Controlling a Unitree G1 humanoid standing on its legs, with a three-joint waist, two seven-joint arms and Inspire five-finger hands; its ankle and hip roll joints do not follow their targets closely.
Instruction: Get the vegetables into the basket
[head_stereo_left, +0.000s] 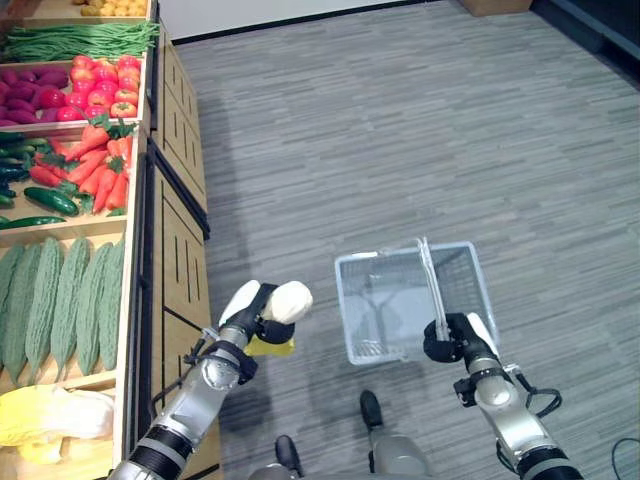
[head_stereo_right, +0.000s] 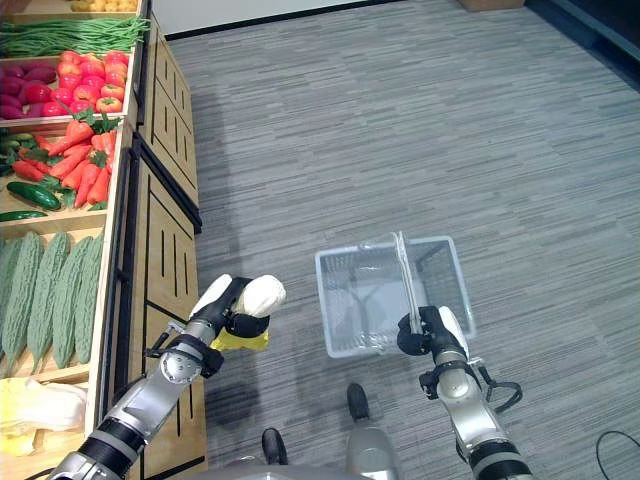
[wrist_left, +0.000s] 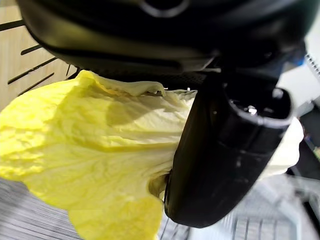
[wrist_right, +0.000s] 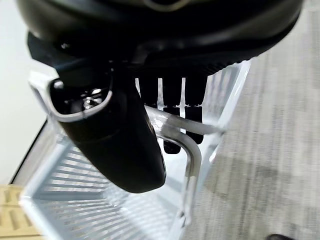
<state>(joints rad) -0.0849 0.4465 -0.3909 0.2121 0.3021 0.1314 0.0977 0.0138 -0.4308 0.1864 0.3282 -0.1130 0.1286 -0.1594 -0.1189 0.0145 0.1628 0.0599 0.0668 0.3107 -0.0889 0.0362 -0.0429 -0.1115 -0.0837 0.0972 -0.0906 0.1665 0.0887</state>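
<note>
The cabbage (wrist_left: 95, 150), a crinkled yellow-leaved head with a smooth pale base, sat clamped in the curled fingers and thumb of the left hand (head_stereo_left: 258, 312), held above the floor between the wooden shelf (head_stereo_left: 165, 260) and the basket (head_stereo_left: 362, 312). The right hand (head_stereo_right: 428, 333) was curled round the basket's clear rounded handle (wrist_right: 192, 150). The basket was of pale slatted plastic, rectangular. No writing was legible. Ridged bitter gourds (head_stereo_left: 60, 300) and glossy carrots (head_stereo_left: 100, 165) lay in the shelf.

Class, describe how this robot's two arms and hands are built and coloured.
Both arms are silver-grey metal tubes with black joint bands. The left hand and right hand are dark, glossy and rounded, with a row of fingers beside a thick thumb; white covers show on each.
</note>
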